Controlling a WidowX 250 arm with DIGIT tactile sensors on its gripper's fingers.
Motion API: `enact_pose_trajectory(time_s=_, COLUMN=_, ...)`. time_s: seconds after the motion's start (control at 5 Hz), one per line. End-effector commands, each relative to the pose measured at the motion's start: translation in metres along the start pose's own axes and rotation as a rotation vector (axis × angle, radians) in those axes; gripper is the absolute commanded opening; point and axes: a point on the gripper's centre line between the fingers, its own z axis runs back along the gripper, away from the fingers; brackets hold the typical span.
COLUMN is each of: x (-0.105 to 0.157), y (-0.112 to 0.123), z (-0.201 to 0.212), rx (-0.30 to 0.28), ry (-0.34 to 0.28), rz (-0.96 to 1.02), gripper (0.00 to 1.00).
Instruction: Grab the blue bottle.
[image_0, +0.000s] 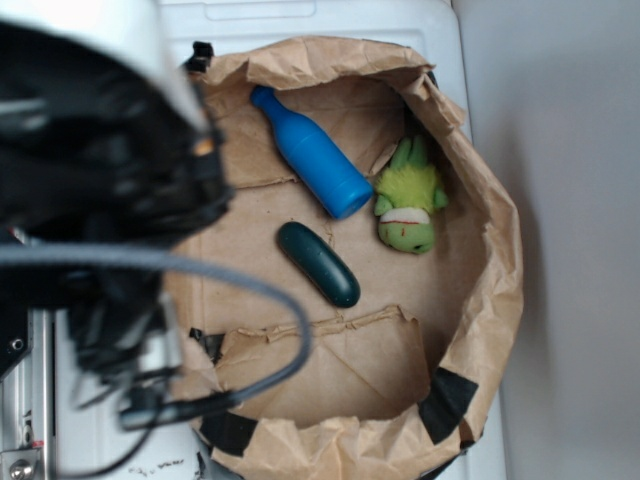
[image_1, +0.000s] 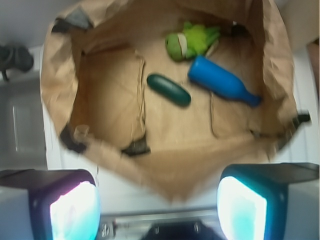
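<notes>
A black robot arm (image_0: 90, 190) fills the left side of the overhead view, blurred and close to the camera, above the edge of a brown paper bag (image_0: 480, 330) opened flat like a bin. In the wrist view the gripper (image_1: 159, 205) hangs high over the bag's near edge, its two fingers (image_1: 75, 210) spread wide apart with nothing between them. Inside the bag, the blue bottle (image_0: 312, 153) lies on its side near the far wall. A dark green capsule (image_0: 318, 263) lies just beside it, and a green stuffed toy (image_0: 408, 198) sits by the bottle's base.
</notes>
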Motion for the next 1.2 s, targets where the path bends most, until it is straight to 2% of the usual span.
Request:
enact_pose_trajectory(time_s=0.0, x=0.064, y=0.018, z=-0.021, rx=-0.027, ry=-0.116, rz=0.002, gripper=1.00)
enact_pose_trajectory(time_s=0.2, x=0.059, y=0.016, z=-0.031, rx=-0.063, ry=-0.162, rz=-0.025, gripper=1.00)
enact_pose_trajectory(time_s=1.0, x=0.059, y=0.016, z=-0.031, rx=-0.063, ry=-0.162, rz=-0.025, gripper=1.00)
